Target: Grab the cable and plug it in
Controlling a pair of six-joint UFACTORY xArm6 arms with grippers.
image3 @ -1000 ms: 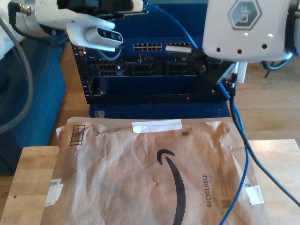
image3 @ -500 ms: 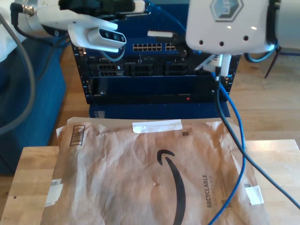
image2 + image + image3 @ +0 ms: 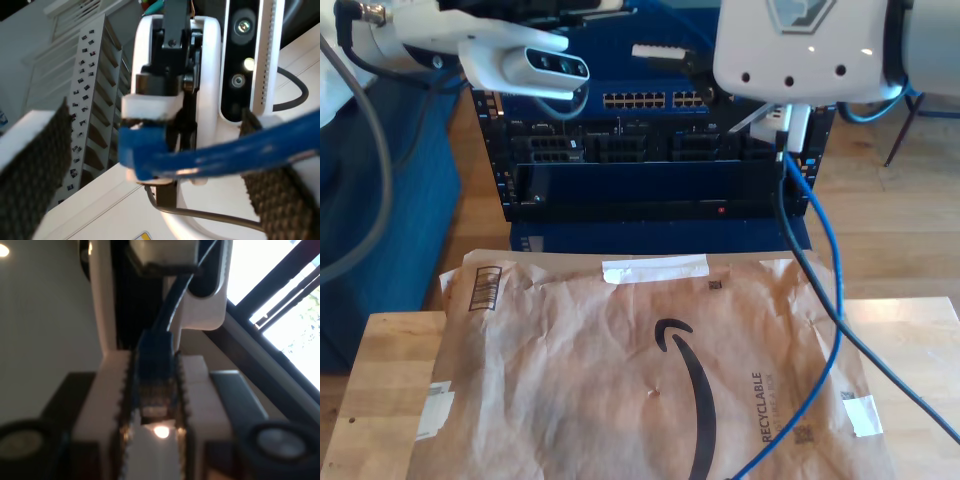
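Observation:
The cable's clear plug (image 3: 152, 390) with its blue boot sits clamped between the white serrated fingers (image 3: 107, 400) of my first gripper (image 3: 152, 370), which is shut on it. From there the blue cable (image 3: 172, 305) runs on toward the other gripper's white body. My second gripper (image 3: 150, 170) is open, its black textured pads (image 3: 30, 165) far apart. The cable (image 3: 220, 155) crosses between them and lies against one pad. In the exterior view the cable (image 3: 825, 300) hangs from the arm (image 3: 800, 40) at the exterior view's upper right, down over the envelope.
A blue network switch with a row of ports (image 3: 650, 100) tops a black rack unit (image 3: 650, 180) at the back. A brown paper mailer (image 3: 620, 380) covers the wooden table (image 3: 380, 380). Another white arm (image 3: 520, 60) reaches in from the exterior view's upper left. Black arm cables (image 3: 890, 385) trail nearby.
The arm at the exterior view's upper right has shifted left and slightly up. The hanging cable swung left with it. The other arm has risen a little.

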